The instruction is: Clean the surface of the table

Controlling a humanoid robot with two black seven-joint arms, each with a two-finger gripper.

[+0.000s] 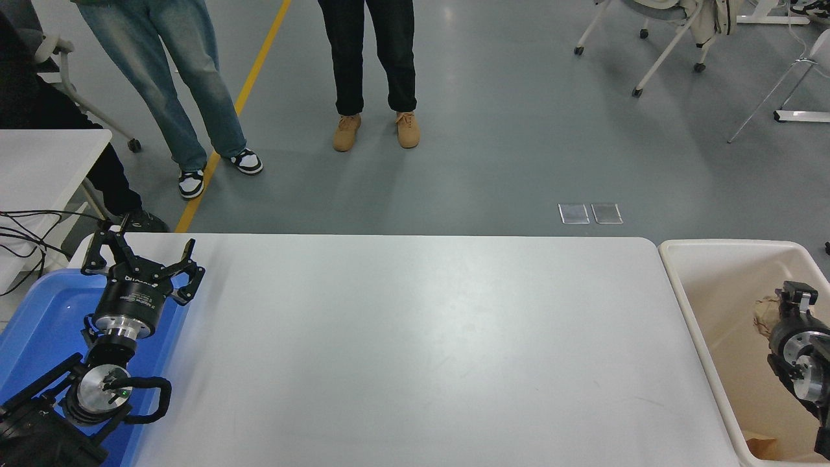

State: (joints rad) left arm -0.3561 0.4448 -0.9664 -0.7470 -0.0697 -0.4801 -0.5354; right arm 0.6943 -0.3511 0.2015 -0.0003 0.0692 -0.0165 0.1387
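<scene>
The table surface [421, 337] is a large plain white top that fills the middle of the view, with nothing lying on it. My left gripper [139, 256] is open and empty, parked over the blue bin [39, 324] at the left edge of the table. My right gripper [796, 295] is over the cream bin [674, 285] at the right, right next to a crumpled brown paper ball [767, 314]. It is not holding the paper.
Another piece of brown paper [762, 447] lies in the bottom of the cream bin. Two people stand on the grey floor beyond the far edge. A smaller white table [45, 162] with cables stands at the far left.
</scene>
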